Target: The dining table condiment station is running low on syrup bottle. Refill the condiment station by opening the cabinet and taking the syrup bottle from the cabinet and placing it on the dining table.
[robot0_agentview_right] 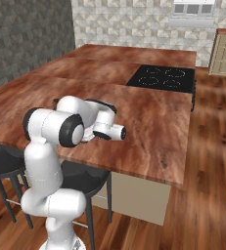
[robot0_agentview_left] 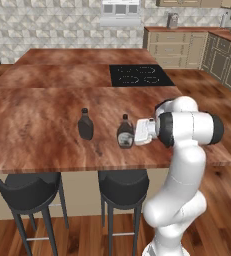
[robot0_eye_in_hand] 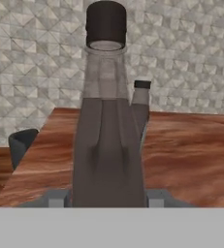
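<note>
A slimmer dark bottle (robot0_agentview_left: pixel 85 125) stands upright on wood grain — a black cooktop (robot0_agentview_left: pixel 140 75) lies beyond, two stools (robot0_agentview_left: pixel 31 191) below.

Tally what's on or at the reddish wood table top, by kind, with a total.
Dark-brown labelled syrup bottle: 1
Slimmer plain dark bottle: 1
Black inset cooktop: 1
Round black-seated stools: 2
Total: 5
</note>
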